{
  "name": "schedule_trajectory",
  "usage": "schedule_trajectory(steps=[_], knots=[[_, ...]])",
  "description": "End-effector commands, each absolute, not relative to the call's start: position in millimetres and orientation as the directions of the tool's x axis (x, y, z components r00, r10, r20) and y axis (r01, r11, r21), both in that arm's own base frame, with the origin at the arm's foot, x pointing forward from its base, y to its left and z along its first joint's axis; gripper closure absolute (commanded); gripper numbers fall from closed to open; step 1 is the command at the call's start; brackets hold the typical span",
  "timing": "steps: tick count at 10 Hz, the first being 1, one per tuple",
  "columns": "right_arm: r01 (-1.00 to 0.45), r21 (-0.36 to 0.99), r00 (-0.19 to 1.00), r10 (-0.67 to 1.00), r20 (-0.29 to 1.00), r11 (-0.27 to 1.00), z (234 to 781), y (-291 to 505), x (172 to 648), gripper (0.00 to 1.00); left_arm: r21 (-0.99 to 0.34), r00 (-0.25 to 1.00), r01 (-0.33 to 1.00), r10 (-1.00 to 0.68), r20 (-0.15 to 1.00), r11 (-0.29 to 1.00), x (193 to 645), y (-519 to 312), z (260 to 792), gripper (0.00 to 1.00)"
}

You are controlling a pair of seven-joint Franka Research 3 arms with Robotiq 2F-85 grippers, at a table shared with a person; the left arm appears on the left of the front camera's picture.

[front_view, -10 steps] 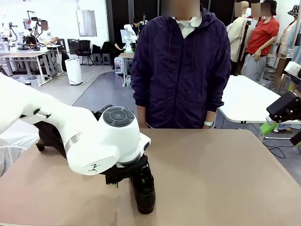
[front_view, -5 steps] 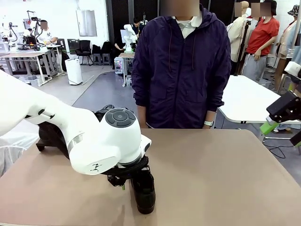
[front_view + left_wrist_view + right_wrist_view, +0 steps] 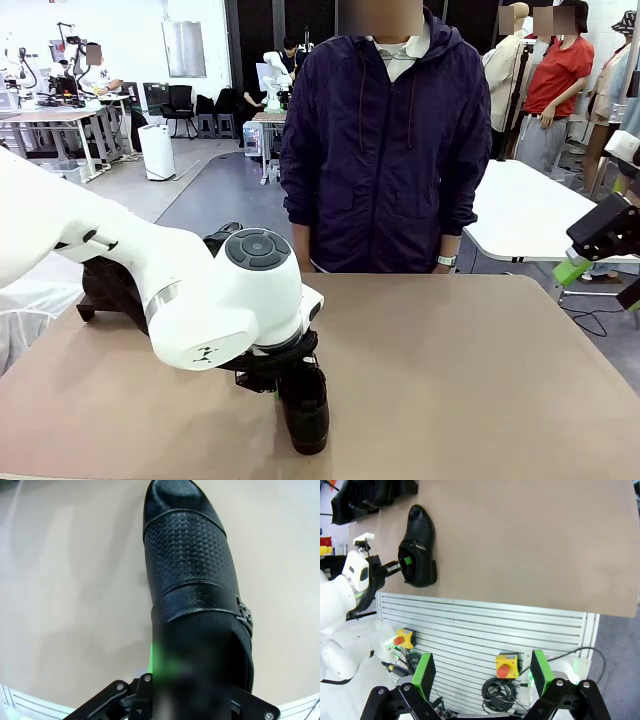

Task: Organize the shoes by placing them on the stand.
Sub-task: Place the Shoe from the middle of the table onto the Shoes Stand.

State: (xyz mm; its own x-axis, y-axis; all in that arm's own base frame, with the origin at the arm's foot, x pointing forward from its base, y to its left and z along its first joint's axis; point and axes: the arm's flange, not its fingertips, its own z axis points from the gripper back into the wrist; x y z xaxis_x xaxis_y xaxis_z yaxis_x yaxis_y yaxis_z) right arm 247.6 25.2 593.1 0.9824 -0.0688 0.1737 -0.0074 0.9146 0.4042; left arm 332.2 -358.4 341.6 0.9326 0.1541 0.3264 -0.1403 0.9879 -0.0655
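Note:
A black glossy shoe (image 3: 305,410) lies near the table's front edge with its toe away from me. My left gripper (image 3: 272,383) reaches down from the big white arm and is shut on the shoe's collar. In the left wrist view the shoe (image 3: 187,555) has a dotted toe panel and a small metal buckle, and a blurred green pad (image 3: 158,656) presses its side. From the right wrist view the same shoe (image 3: 418,542) is gripped at its opening. The black stand (image 3: 100,290) sits at the far left, with other shoes (image 3: 367,495) on it. My right gripper (image 3: 482,672) hangs open off the table.
A person in a dark purple jacket (image 3: 385,150) stands at the far side of the brown table (image 3: 470,370), hands down. My right arm (image 3: 605,235) is held beyond the table's right edge. A white slatted panel (image 3: 485,625) with yellow stop buttons runs under the near edge.
My left gripper has dropped slightly onto the shoe and closed on its collar. The shoe, the person and the right arm have stayed put.

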Motion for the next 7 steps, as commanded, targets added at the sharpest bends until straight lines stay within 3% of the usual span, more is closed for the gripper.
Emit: schedule_trajectory(steps=[1, 4, 7], knots=[[-0.031, 0.426, 0.983, -0.049, 0.176, 0.904, 596, 25, 249, 0.0, -0.073, 0.92, -0.157, 0.173, 0.35, 0.985, 332, -363, 338, 1.0], [-0.031, 0.426, 0.983, -0.049, 0.176, 0.904, 596, 25, 249, 0.0, -0.118, 0.917, -0.107, 0.144, 0.372, 0.987, 323, -362, 365, 1.0], [-0.031, 0.426, 0.983, -0.049, 0.176, 0.904, 596, 25, 249, 0.0, -0.14, 0.873, 0.008, 0.061, 0.485, 0.99, 291, -351, 463, 1.0]])
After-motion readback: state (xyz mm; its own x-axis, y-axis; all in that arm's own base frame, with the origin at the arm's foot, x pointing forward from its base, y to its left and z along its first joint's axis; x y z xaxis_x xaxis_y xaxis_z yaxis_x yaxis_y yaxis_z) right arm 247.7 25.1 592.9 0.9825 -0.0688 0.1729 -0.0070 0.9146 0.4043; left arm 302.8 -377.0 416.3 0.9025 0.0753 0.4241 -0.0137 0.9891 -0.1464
